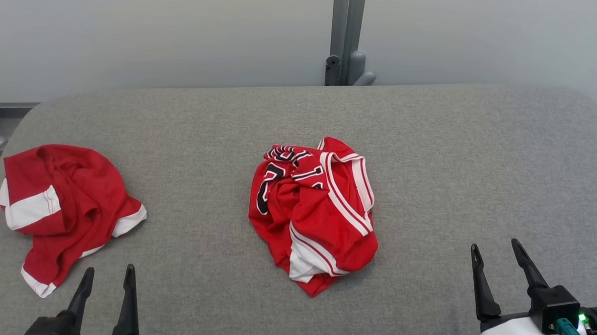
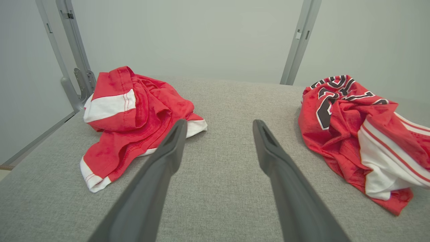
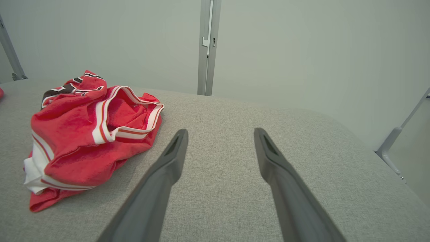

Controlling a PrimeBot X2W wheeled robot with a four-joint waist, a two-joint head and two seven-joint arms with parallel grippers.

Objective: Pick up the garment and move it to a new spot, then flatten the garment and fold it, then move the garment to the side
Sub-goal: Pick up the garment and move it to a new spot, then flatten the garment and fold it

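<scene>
With the left hand (image 1: 110,268) and right hand (image 1: 494,244) held wide and empty, the crumpled jersey (image 1: 316,213) at the middle of the counter (image 1: 455,159) could be pinched through several layers, or the red garment (image 1: 70,198) at left perhaps mistaken for it.

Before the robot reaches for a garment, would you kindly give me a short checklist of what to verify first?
1. The left gripper is open and empty: ok.
2. The right gripper is open and empty: ok.
3. The numbered jersey lies crumpled mid-table, apart from both grippers: ok.
4. The second red garment lies separate from the jersey, no overlap: ok.
5. The grey table has bare surface right of the jersey for a new spot: ok.
6. Which of the two garments is meant to be picked first: cannot tell.
</scene>
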